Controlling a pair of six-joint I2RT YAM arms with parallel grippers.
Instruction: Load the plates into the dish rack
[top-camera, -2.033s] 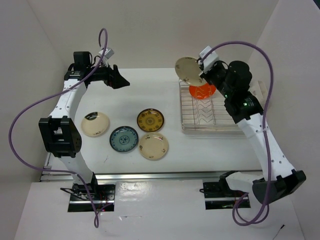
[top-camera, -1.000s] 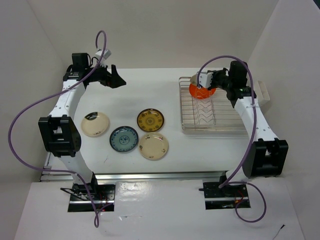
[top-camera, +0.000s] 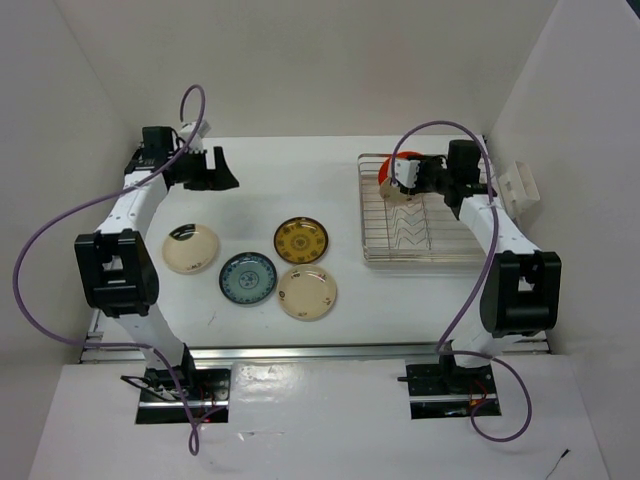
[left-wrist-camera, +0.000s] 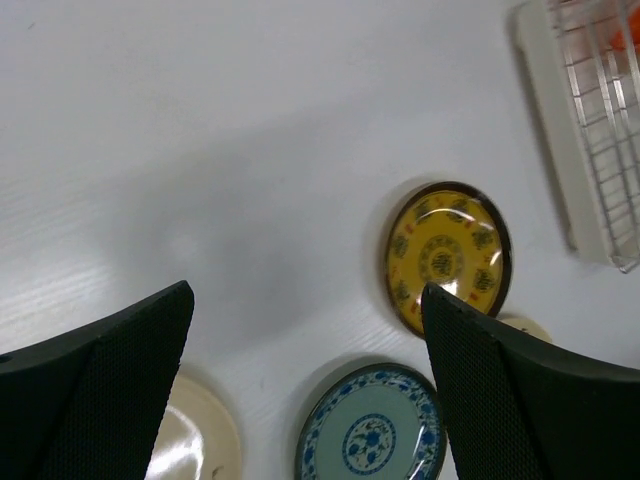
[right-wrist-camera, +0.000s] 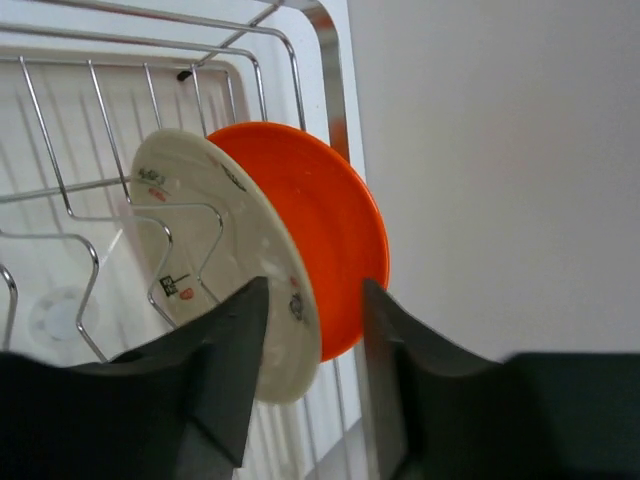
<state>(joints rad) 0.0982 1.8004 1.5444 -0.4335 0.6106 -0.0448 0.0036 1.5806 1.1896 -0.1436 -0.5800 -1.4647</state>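
Observation:
The silver wire dish rack (top-camera: 430, 235) stands at the right of the table. At its far end an orange-red plate (right-wrist-camera: 325, 215) and a cream plate (right-wrist-camera: 200, 235) stand on edge side by side between the dividers. My right gripper (top-camera: 402, 182) (right-wrist-camera: 312, 290) is open, its jaws straddling the rim of the cream plate with a gap on the orange side. On the table lie a cream plate (top-camera: 190, 248), a blue patterned plate (top-camera: 248, 277), a gold plate with a dark pattern (top-camera: 301, 240) and another cream plate (top-camera: 307, 292). My left gripper (top-camera: 215, 172) (left-wrist-camera: 305, 290) hangs open and empty above the table's far left.
A small white bracket (top-camera: 520, 186) sits by the right wall past the rack. White walls close in the table on the left, back and right. Purple cables (top-camera: 40, 240) loop off both arms. The rack's corner (left-wrist-camera: 590, 120) shows in the left wrist view.
My right gripper lowered the cream plate into the rack beside the orange one, then opened and let it go. My left gripper drifted slightly left.

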